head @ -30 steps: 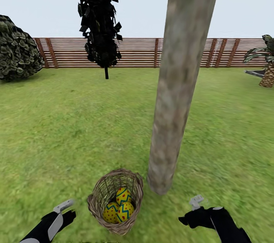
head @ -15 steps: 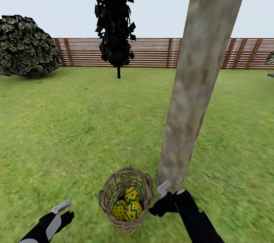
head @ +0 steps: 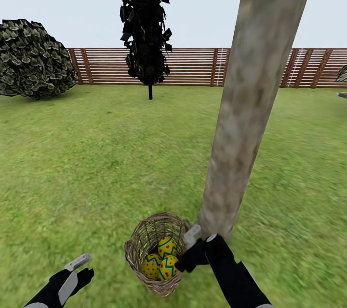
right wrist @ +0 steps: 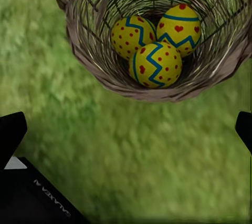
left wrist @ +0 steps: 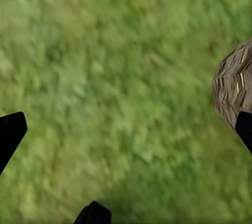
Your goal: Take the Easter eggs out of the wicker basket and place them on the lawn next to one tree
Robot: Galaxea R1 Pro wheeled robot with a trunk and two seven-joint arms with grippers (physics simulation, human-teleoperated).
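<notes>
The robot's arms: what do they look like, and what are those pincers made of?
Both arms are glossy black with rounded segments. The left pincer and right pincer have black, blocky fingers. A black part in the right wrist view carries small white lettering, including the word GALAXEA.

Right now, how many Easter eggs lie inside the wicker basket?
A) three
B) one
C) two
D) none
A: the right wrist view looks into the wicker basket and shows three Easter eggs packed together at its bottom, none on the lawn around it.
</notes>
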